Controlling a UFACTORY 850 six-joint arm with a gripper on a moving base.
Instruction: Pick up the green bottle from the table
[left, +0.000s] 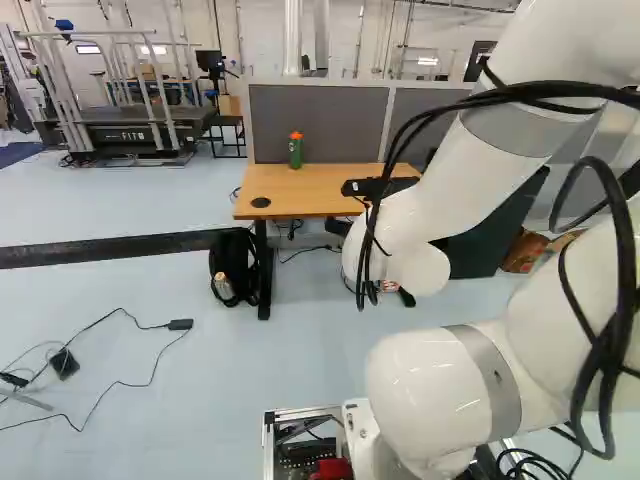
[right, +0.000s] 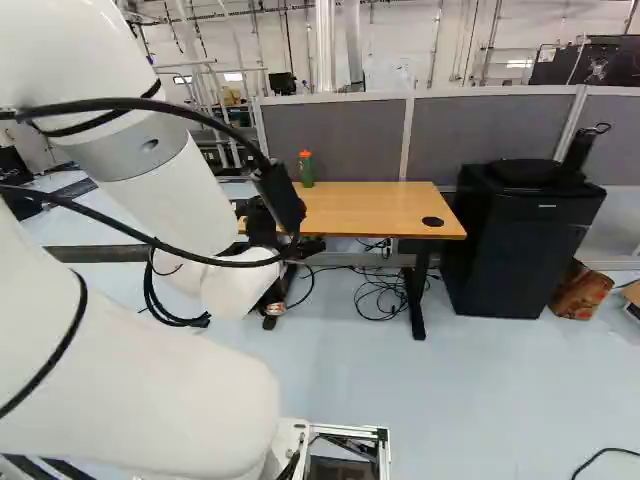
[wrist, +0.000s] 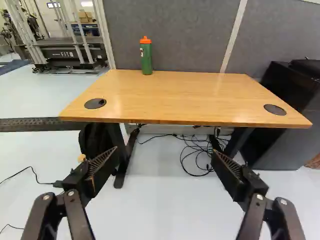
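Green bottle (wrist: 146, 59) stands upright on the table (wrist: 190, 100), close to the far edge and nearer the far corner on the treadmill (wrist: 67, 53) side. Gripper (wrist: 164, 151) is empty, its two fingers spread wide, and well apart from the bottle. Key relation: the bottle lies ahead of the gripper, past the table's near edge, slightly off the gap's centreline toward the treadmill side. Its long axis is vertical; the fingers face each other across it, so the opening looks suited to a side grasp. Judged next step: advance over the tabletop, correcting toward that corner. The grey divider (wrist: 187, 35) rises behind the bottle; clearance there is possibly small, hard to judge from here. In the right base view the arm (right: 165, 190) covers the table's near corner on the bottle's side and part of the gripper.
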